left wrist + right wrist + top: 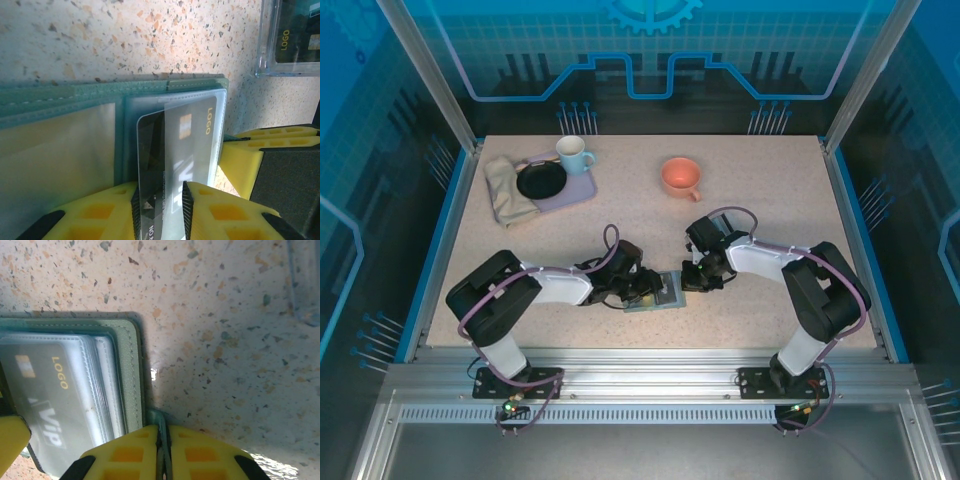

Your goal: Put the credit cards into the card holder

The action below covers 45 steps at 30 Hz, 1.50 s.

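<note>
- Top external view: two arms reach to the middle of the table, near its front edge. The left gripper and the right gripper meet at the card holder, which lies flat between them.
- Far back on the left are a cloth and a purple tray with a black plate and a white mug on it. An orange cup stands farther right, well apart from the arms.
- Left wrist view: the green card holder lies open on the table. A grey card with a gold "LOGO" on it is partly inside one clear pocket.
- The near end of the grey card sticks out toward the left gripper. Its yellow fingers are a little apart, and the card lies flat in the gap between them.
- On the right side of this view, the right gripper touches the edge of the card holder.
- A clear box sits at the top right, apart from the card holder, with a dark card inside it.
- Right wrist view: the right gripper's yellow fingers are pressed together and pinch a small green tab on the edge of the card holder. The grey card shows in the clear pocket, and it reads "LOGO" and "Vip".
</note>
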Tool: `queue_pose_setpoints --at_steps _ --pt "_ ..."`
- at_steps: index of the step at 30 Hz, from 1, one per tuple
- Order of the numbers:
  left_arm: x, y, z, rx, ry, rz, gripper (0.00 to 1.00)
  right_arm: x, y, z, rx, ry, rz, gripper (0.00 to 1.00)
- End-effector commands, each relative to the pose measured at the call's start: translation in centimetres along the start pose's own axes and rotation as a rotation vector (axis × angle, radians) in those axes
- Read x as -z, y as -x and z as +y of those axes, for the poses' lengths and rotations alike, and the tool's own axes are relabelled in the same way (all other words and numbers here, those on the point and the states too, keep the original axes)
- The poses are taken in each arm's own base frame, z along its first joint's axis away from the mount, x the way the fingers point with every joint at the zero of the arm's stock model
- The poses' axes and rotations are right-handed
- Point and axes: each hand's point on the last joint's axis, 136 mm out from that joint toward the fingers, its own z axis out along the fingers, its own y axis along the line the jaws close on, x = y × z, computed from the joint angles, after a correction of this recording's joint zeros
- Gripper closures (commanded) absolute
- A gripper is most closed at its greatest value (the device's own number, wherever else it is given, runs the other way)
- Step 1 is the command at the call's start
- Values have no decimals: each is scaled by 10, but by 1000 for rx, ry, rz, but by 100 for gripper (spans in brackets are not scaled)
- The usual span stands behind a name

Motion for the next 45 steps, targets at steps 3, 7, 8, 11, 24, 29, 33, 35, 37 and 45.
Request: queue_pose_setpoints --at_steps 3,7,8,11,24,29,33,35,37,45 --pt "-3 -7 -2 -43 13 35 68 -10 -12 10 -2 59 57 89" --pt "-5 -6 -9 -68 6 49 67 -9 -12 10 1 56 60 89" --pt "-6 -5 -11 -73 3 54 67 -9 -12 10 1 54 60 89" --pt "-7 -5 -15 -80 -3 62 67 -9 -12 10 1 55 59 89" --pt "18 -4 -11 -102 55 26 53 17 2 14 30 31 -24 70" --pt "41 1 -14 -132 84 -26 42 48 9 15 69 2 -98 55" --pt "55 5 -16 -142 99 -60 39 80 20 11 119 -57 -178 51" --pt "61 7 -19 -146 98 -73 39 99 28 7 143 -93 -233 50" --pt "66 10 -21 -152 105 -90 37 118 39 -1 158 -138 -286 49" --pt "92 24 -28 -187 139 -160 29 155 77 -37 182 -320 -340 42"
